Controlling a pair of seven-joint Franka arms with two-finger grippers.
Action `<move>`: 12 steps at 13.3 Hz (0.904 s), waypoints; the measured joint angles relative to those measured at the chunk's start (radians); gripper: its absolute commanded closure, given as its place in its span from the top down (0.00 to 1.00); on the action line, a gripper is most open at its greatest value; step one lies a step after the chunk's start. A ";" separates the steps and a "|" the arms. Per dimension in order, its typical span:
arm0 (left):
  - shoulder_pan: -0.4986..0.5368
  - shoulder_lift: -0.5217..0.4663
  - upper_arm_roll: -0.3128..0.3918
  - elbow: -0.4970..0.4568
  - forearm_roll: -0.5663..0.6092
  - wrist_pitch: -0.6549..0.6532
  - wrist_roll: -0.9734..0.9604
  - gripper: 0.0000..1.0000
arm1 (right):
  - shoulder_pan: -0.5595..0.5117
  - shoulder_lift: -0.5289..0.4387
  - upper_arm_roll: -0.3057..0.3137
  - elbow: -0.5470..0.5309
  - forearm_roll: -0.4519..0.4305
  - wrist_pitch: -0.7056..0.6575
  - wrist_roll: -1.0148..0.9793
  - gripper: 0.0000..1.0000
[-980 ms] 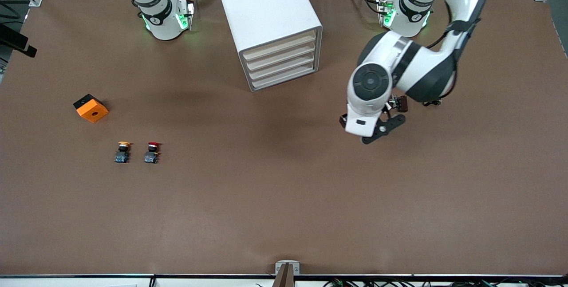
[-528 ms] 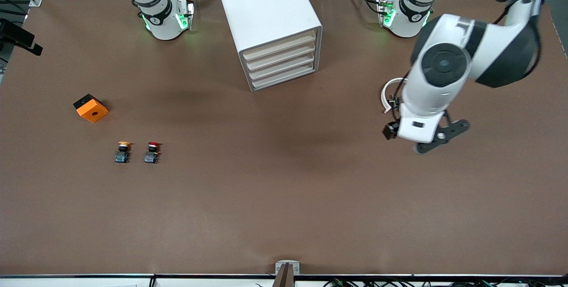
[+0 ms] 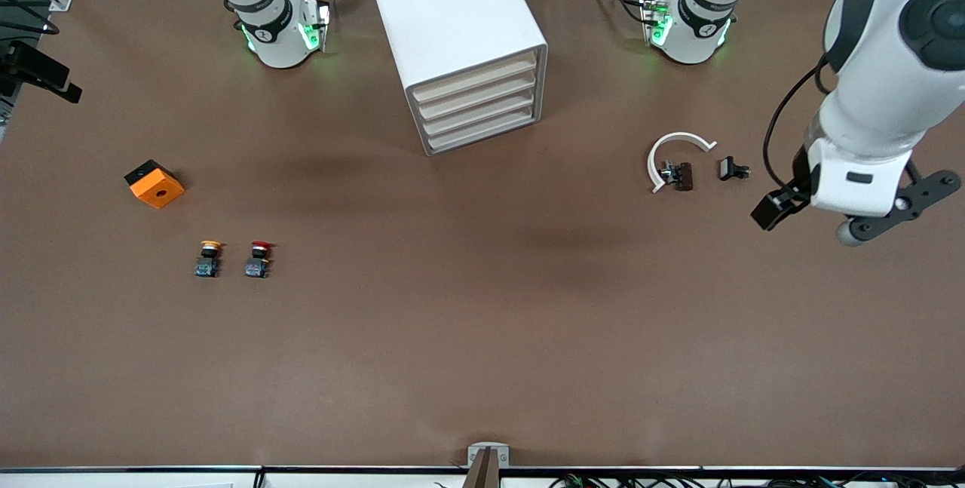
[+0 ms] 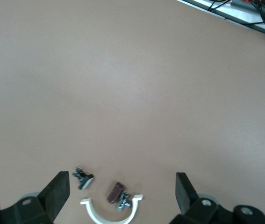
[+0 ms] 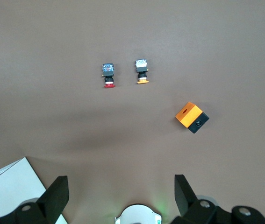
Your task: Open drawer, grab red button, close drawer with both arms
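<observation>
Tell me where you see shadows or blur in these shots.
Front view: soft dark shadow patches on the table near the cabinet; green glow at both arm bases. Left wrist view: slightly soft, small parts fuzzy. Right wrist view: broad shadow band across the table.

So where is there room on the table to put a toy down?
The big bare stretch nearer the camera than the red button and the white ring. Also between the cabinet and the ring. It is crowded around the two buttons and the orange cube, and by the ring's small parts.
</observation>
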 measured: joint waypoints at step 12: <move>0.039 -0.114 0.137 0.006 -0.134 -0.161 0.415 1.00 | 0.002 -0.019 0.005 -0.034 0.000 0.043 -0.048 1.00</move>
